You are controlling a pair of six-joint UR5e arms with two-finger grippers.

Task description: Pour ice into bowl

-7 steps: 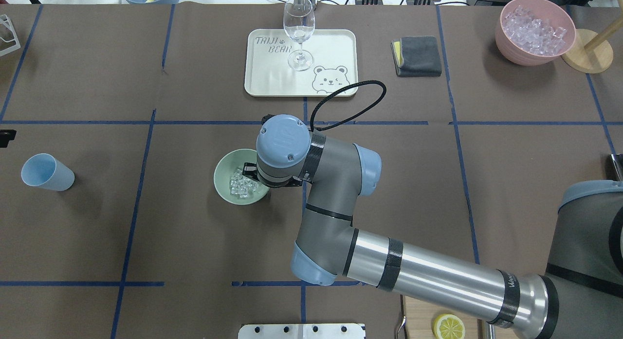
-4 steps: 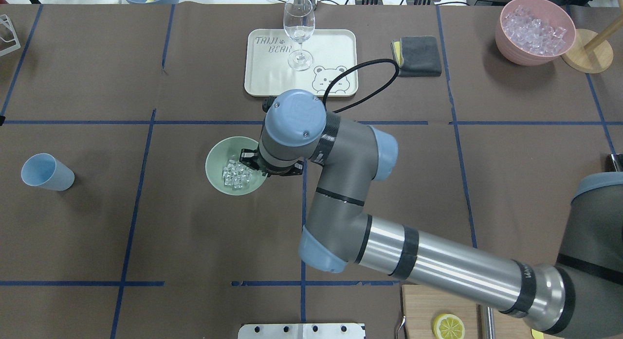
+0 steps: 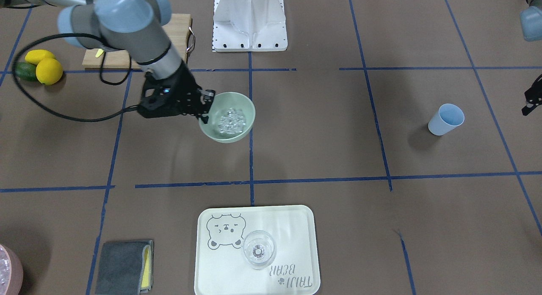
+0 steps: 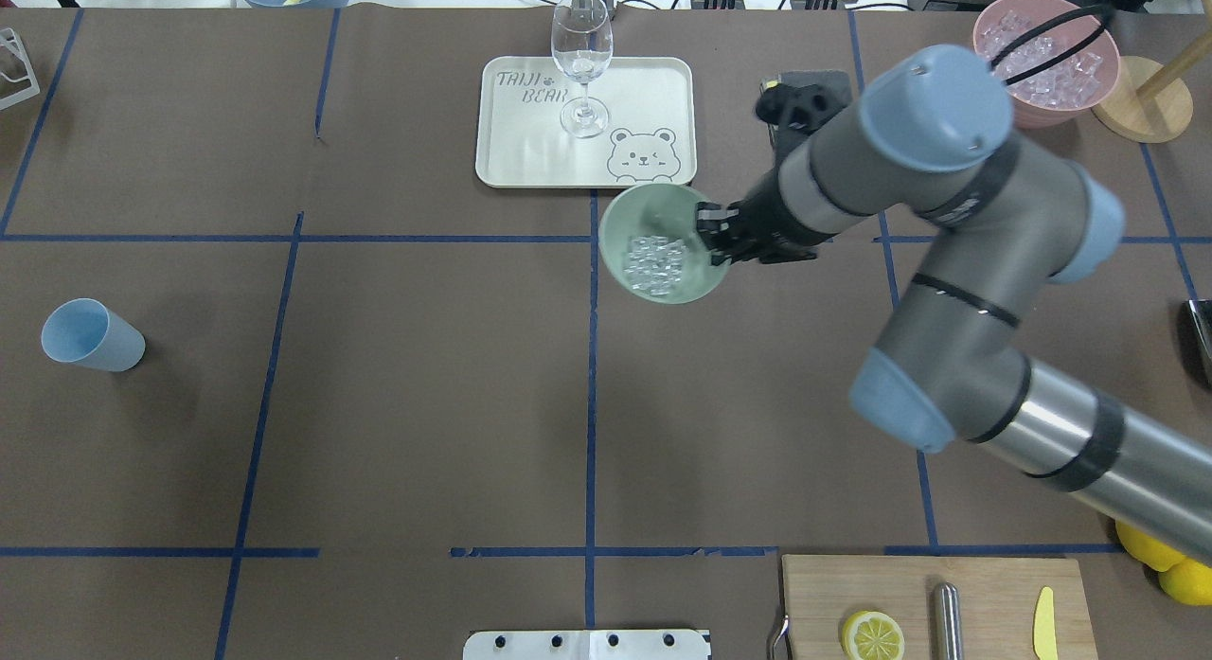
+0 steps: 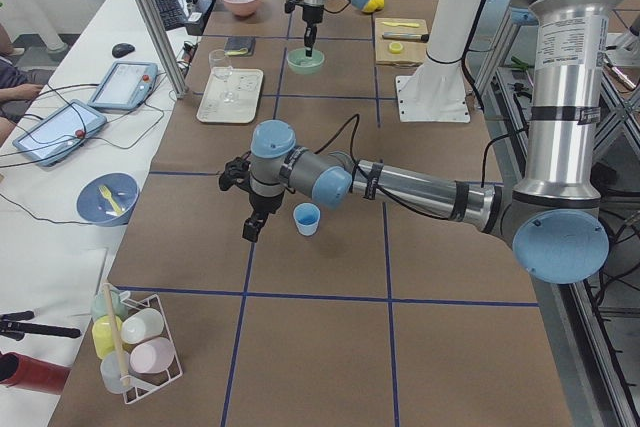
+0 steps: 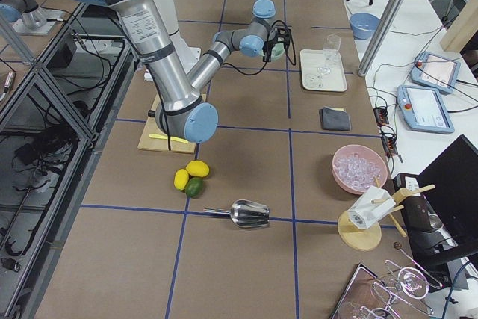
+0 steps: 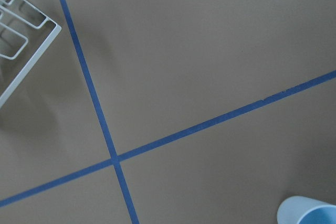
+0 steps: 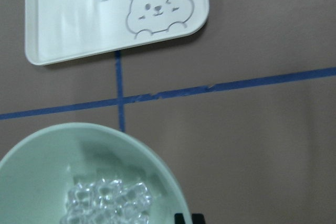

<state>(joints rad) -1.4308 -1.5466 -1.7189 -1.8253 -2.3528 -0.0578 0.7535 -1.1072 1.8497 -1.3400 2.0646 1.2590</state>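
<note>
Brown-paper table (image 4: 379,404) taped into a blue grid, with benches alongside. One mint bowl (image 4: 644,215) with the ice (image 4: 655,262) in it is just near of one tray (image 4: 530,149), its right rim pinched by the right gripper (image 4: 712,243). One blue cup (image 4: 90,335) stands far left. The left gripper's (image 5: 251,231) fingers stand open.

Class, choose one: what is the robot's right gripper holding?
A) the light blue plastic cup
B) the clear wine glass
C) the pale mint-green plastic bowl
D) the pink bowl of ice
C: the right gripper is clamped on the rim of the round pale mint-green plastic bowl, which holds small clear ice cubes.
</note>
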